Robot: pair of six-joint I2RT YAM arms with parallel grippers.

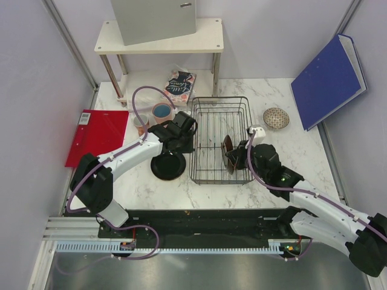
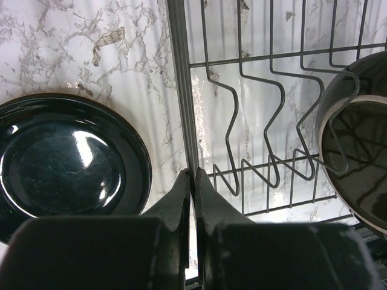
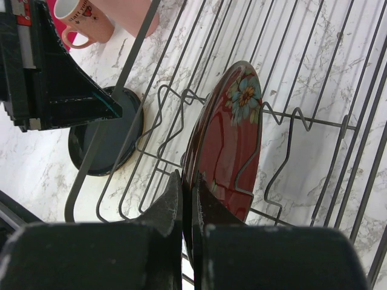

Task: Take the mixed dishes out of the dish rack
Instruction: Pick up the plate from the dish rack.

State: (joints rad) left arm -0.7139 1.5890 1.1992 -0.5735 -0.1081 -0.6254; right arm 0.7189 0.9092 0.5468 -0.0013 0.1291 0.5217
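The dish rack [image 1: 221, 121] is a dark wire basket in the middle of the table. A red floral plate [image 1: 229, 153] stands on edge in its front slots. My right gripper [image 1: 238, 159] is shut on that plate's near rim [image 3: 233, 139], with a finger on each face. My left gripper [image 1: 191, 133] is shut on the rack's left rim wire [image 2: 181, 90]. A black plate [image 1: 168, 165] lies flat on the table left of the rack. The tall pink cup [image 1: 162, 113] and small pink mug [image 1: 141, 124] stand behind it. The speckled bowl [image 1: 276, 118] sits right of the rack.
A white two-tier shelf [image 1: 158, 45] stands at the back with a grey box on top and a patterned book [image 1: 180, 84] below. A red folder [image 1: 97, 136] lies at the left. A blue binder [image 1: 329, 78] leans at the right wall.
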